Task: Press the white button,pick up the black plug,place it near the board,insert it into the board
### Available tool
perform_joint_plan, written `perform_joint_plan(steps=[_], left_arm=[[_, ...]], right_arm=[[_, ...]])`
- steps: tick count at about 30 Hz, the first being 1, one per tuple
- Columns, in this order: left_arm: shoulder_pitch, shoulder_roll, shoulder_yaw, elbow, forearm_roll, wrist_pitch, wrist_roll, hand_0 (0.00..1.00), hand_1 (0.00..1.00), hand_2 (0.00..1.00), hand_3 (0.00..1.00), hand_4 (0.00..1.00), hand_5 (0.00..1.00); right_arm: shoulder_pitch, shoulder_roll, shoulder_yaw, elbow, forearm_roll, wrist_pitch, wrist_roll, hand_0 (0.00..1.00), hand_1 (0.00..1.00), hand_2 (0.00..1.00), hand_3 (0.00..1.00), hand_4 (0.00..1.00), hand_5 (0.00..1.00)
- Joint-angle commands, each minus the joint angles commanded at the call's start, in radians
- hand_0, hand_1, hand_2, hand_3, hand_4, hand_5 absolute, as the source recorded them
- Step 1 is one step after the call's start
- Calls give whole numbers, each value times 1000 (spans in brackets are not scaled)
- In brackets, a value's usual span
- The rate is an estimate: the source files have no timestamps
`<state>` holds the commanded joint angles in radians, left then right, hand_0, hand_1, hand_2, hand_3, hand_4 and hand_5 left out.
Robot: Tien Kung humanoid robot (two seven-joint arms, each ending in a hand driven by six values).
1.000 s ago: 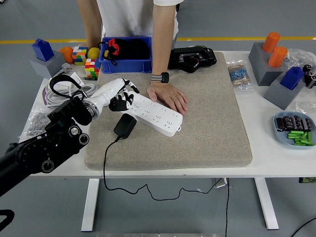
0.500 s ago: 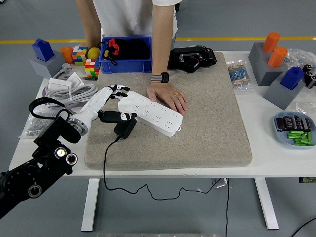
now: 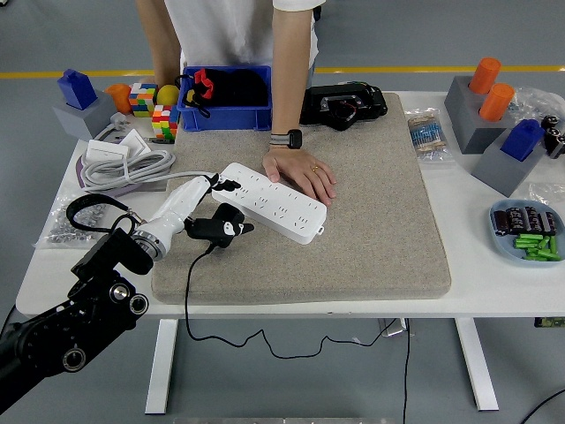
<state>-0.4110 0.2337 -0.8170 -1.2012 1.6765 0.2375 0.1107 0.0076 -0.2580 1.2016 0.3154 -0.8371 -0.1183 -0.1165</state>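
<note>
The white power strip lies slanted on the grey mat. A person's hand rests flat against its far side. The black plug sits on the mat just in front of the strip's left end, and its black cable hangs over the table's front edge. My left hand reaches in from the lower left. Its thumb lies against the plug's near side and its black fingers are at the strip's left end. The strip's button is too small to make out.
A blue bin, colour cubes and a coiled grey cable stand at the back left. A black device is on the mat's back edge. Grey blocks with orange and blue pegs and a bowl of parts are at the right.
My left hand has opened wider and moved toward the near side, its thumb now at the black plug. The person's hand and the strip have stayed put.
</note>
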Motion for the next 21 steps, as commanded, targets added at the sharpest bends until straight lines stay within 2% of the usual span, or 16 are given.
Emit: perform_joint_plan(steps=[2,3,14,15,21], left_arm=[[-5,-2,8,13,7,5,-8,739,752,698,699,976,197],[-7,-2,12,19,10,7,-11,642,695,656,684,926,17],[-21,-11,38,79,53,11,-24,614,683,648,658,917,2],[-20,-11,38,81,53,11,-24,561,695,662,659,914,2],[-26,-11,39,87,55,11,-23,557,705,670,660,915,2]], right_arm=[[0,0,-2,0,1,0,0,601,505,511,536,652,336],[1,0,-2,0,1,0,0,601,505,513,536,652,337],[1,0,-5,1,2,0,0,601,506,513,536,652,337],[1,-1,-5,1,2,1,0,601,506,513,536,652,337],[3,-1,-6,0,3,1,0,600,507,513,536,652,337]])
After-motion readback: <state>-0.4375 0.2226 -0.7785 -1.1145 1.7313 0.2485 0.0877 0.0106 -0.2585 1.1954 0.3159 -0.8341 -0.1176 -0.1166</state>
